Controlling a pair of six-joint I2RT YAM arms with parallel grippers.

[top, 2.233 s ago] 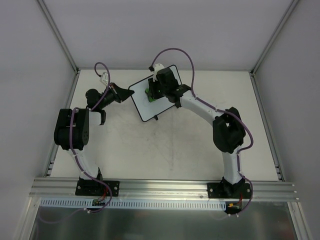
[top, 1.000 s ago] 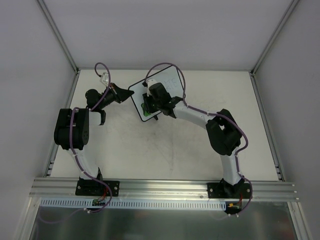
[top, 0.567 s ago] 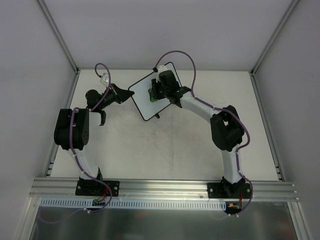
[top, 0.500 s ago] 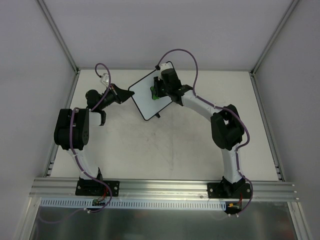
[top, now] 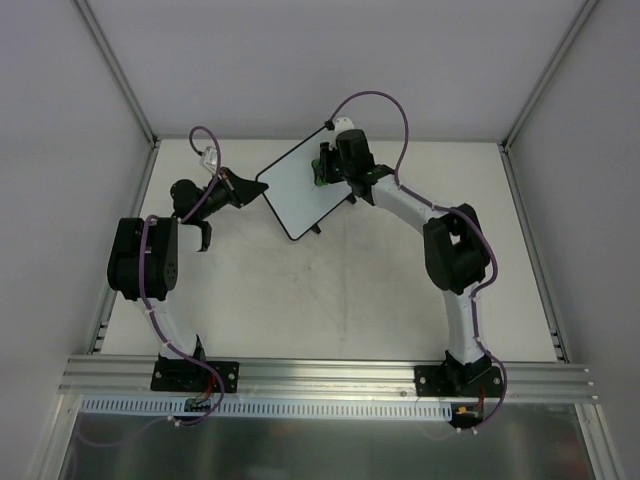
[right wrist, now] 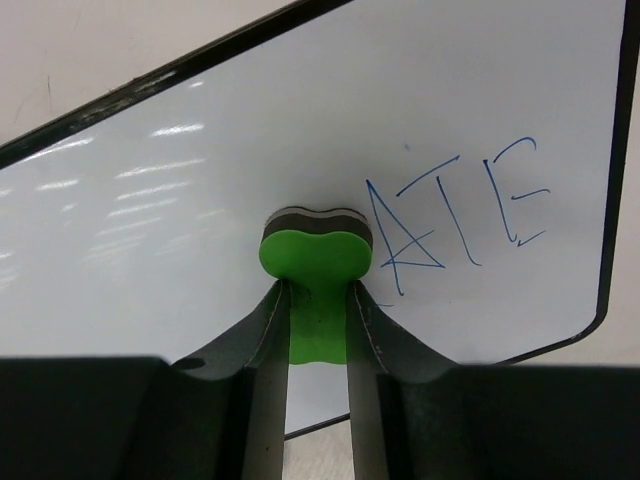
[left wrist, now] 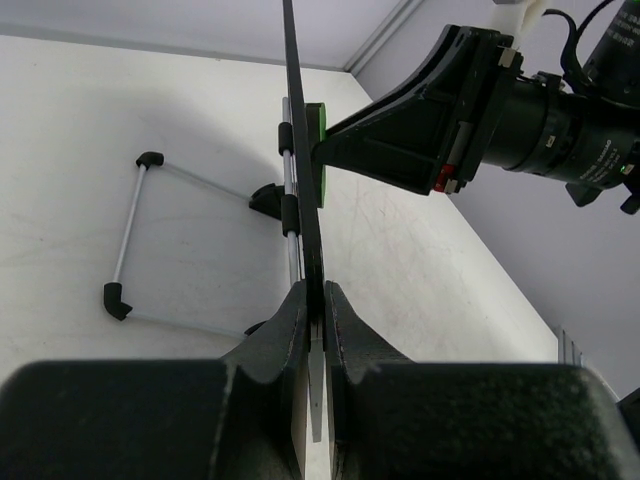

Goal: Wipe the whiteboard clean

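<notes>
The left gripper (left wrist: pixel 314 295) clamps the whiteboard (top: pixel 295 190) by its edge, while the right gripper (right wrist: pixel 318 300) grasps the green eraser (right wrist: pixel 315 250) against its face, with the blue lettering (right wrist: pixel 455 210) just beside the eraser, toward the board's rounded corner.

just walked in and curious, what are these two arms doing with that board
The left gripper is shut on one edge of the whiteboard, steadying it. The right gripper holds a green eraser against the board's face. Beside the eraser, blue letters reading ATE are left, so the erasing is not finished.
</notes>
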